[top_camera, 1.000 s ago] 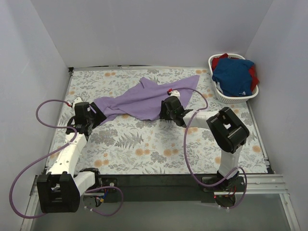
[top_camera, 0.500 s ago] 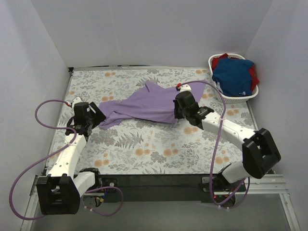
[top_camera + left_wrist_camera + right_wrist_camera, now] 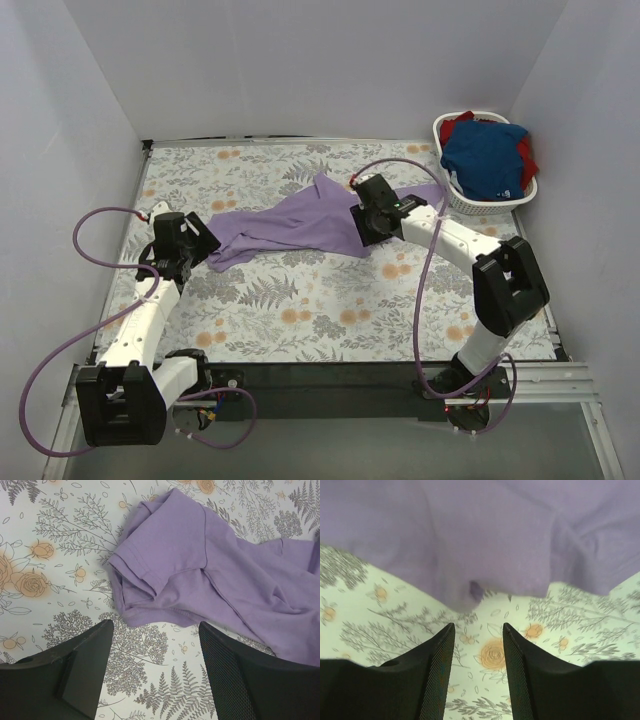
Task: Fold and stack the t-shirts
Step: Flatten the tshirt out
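Lavender tee (image 3: 290, 225) lies bunched across worktop centre, toward far edge. Left gripper (image 3: 155, 627) spread, empty, over its left sleeve. Right gripper (image 3: 479, 627) parted, empty, at its right end. Probably 2 end grasps to stretch it flat. Blue tee (image 3: 485, 160) and red tee (image 3: 527, 155) wait in far-right basket (image 3: 455, 200).

The bench (image 3: 300, 300) is covered in a white print of grey ferns and orange roses, which is seen beneath both the left hand (image 3: 203, 246) and the right hand (image 3: 366, 225). It is enclosed by plain pale walls (image 3: 300, 60) beyond the hands and to either side of them. A white plastic basket (image 3: 462, 202) is set in the corner beyond and to the right of the right hand. Nearer than the hands, the bench is edged by a dark strip (image 3: 320, 375), and a metal rail (image 3: 560, 382) is fixed alongside. Even, soft light is cast throughout.
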Motion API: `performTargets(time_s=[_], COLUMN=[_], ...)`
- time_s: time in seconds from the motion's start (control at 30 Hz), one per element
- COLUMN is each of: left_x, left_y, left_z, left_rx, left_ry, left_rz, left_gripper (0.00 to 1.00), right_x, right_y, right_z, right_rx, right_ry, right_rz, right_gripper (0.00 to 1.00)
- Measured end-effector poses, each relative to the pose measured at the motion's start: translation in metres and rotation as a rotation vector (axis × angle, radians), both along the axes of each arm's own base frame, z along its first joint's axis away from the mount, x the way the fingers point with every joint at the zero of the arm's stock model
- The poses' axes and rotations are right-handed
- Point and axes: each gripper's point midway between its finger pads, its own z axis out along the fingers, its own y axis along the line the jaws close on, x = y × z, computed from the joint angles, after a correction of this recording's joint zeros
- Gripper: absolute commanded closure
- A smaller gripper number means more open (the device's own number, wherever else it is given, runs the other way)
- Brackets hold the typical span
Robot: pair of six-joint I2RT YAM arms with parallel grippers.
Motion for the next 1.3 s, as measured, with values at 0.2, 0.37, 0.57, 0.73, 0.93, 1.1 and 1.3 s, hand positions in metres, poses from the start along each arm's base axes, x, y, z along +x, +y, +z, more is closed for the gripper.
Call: performTargets(time_s=[0.2,0.37,0.57,0.73,0.93,1.1,1.3], left_x=[0.000,0.000,0.000,0.000,0.000,0.000,0.000], left_y=[-0.002,-0.004,-0.004,-0.004,-0.004,-0.004,-0.004], left_z=[-0.003,-0.004,-0.004,-0.004,-0.006,-0.006,-0.006], left_rx=[-0.007,-0.012,-0.014,-0.014,-0.014,-0.013,-0.010], left_ry=[0.012,0.015,0.015,0.015,0.020,0.022,0.023], left_rz=[-0.009,-0.019,-0.022,-0.022,-0.022,-0.022,-0.023], left_gripper=[0.32,0.32,0.32,0.32,0.32,0.32,0.32], right_x=[-0.029,-0.030,-0.026,-0.016,-0.008,-0.010,-0.029], right_y=[-0.047,-0.055,-0.023,-0.011,-0.003,0.004,-0.010], right_z=[-0.044,-0.054,-0.061,-0.066,-0.075,-0.077,-0.043], right_rx=[0.209,0.455,0.633,0.707,0.748,0.784,0.749], right_ry=[0.113,0.068,0.065,0.046,0.037,0.060,0.082], right_rz=[-0.078,-0.129,-0.039,-0.028,-0.018,0.009,-0.027], right_gripper=[0.58,0.56,0.45,0.41,0.46,0.96,0.99])
